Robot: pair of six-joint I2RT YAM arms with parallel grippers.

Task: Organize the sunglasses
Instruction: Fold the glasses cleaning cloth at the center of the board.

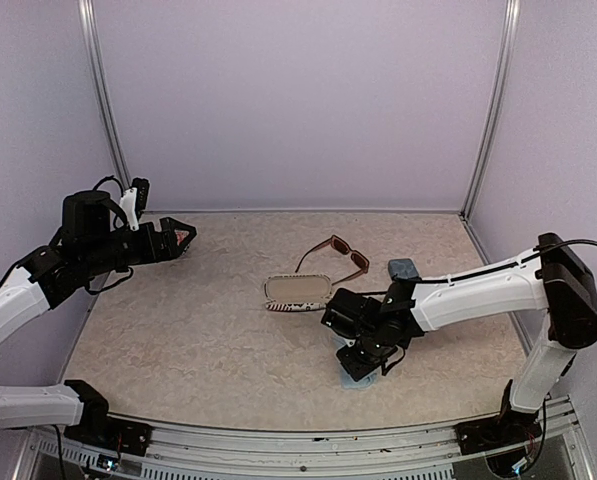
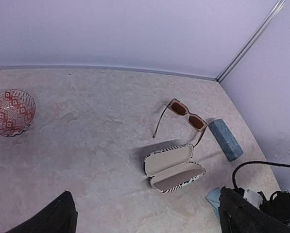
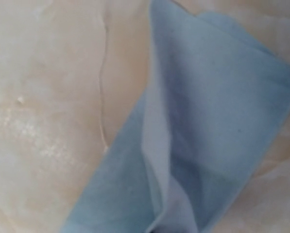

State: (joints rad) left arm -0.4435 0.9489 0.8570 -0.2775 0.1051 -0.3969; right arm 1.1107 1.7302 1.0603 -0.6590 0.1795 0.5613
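The right gripper [image 1: 363,362] is down at the table [image 1: 198,340] with its jaws closed on a light blue cloth [image 3: 217,121]. In the right wrist view the cloth fills most of the picture, and its folds draw in toward the bottom edge where the fingers are. The fingers themselves are out of sight there.

Beyond this gripper, toward the back wall, an open striped glasses case [image 1: 298,292] lies with its pale lining up. The brown-framed sunglasses [image 1: 334,256] sit just behind the case, on the table, temples unfolded, and apart from both grippers. To their right lies a closed blue-grey case [image 1: 403,268], close to the right arm.

The left gripper [image 2: 146,204] hangs above the table's left side with its jaws spread wide and nothing between them. A red-patterned bowl [image 2: 11,112] stands on the table near the back left.
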